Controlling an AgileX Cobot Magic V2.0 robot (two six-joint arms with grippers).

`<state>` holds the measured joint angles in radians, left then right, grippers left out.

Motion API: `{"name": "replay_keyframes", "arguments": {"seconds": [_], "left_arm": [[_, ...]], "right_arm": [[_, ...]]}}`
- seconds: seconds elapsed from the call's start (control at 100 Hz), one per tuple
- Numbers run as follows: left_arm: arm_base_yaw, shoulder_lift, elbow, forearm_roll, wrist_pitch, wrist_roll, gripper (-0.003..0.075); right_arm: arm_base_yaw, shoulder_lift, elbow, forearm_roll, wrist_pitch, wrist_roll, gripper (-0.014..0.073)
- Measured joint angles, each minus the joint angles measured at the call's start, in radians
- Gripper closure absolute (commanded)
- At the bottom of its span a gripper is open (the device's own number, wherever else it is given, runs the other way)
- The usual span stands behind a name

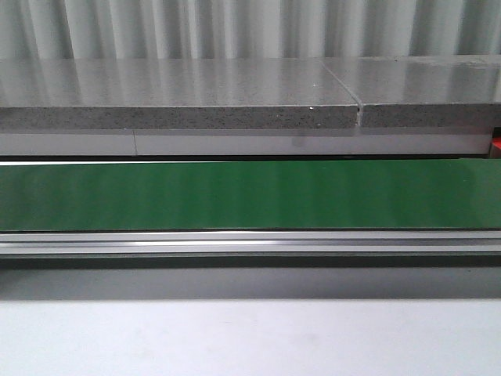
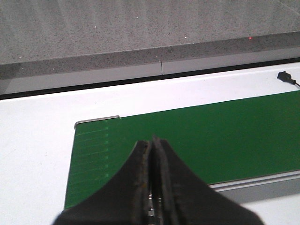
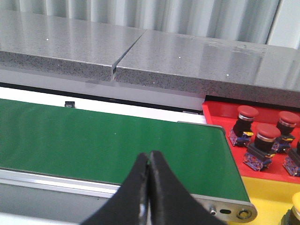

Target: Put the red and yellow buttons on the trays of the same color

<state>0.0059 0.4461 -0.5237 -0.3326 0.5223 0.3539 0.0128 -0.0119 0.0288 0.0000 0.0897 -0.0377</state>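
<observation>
**Belt bare, both grippers shut & empty — waiting for next button**

Left gripper (image 2: 152, 145) hangs over one end of the green belt (image 1: 250, 194), fingers pressed tight together, nothing between them. Right gripper (image 3: 149, 159) same: closed flat, empty, over the belt's other end by the trays.

Red buttons (image 3: 262, 140) sit in the red tray (image 3: 220, 115), at least three clear, clustered close, upright or slightly tilted. Yellow tray (image 3: 267, 194) lies just beside it, nearer the wrist cam; a yellow cap (image 3: 296, 201) peeks at frame edge, too cropped to say more.

No button on the belt in any view. Judgement: step = wait, then pick. To do it well, open wide before descending, come straight down over the cap, close on the collar/block base, not the domed cap, which would prob slip.

Materials: belt matte, smooth, rubbery; alu side rail (image 1: 250, 243) w/ brushed sheen; speckled grey stone-like slab (image 1: 180, 98) behind, glossy top, seam visible. Trays flat, plastic-looking. Finger pads black, worn edges.
</observation>
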Motion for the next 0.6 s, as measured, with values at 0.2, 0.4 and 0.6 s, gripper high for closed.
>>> {"name": "replay_keyframes", "arguments": {"seconds": [0.2,0.4,0.6], "left_arm": [[0.0,0.0,0.009,0.007,-0.031,0.0,0.074],[-0.053,-0.011,0.091,0.111,-0.222,-0.084,0.074],[-0.114,-0.055,0.235,0.313,-0.411,-0.304,0.074]], "right_arm": [[0.0,0.0,0.0,0.0,0.0,0.001,0.0664],[0.0,0.0,0.0,0.0,0.0,0.001,0.0664],[0.0,0.0,0.0,0.0,-0.002,0.001,0.0664]]}}
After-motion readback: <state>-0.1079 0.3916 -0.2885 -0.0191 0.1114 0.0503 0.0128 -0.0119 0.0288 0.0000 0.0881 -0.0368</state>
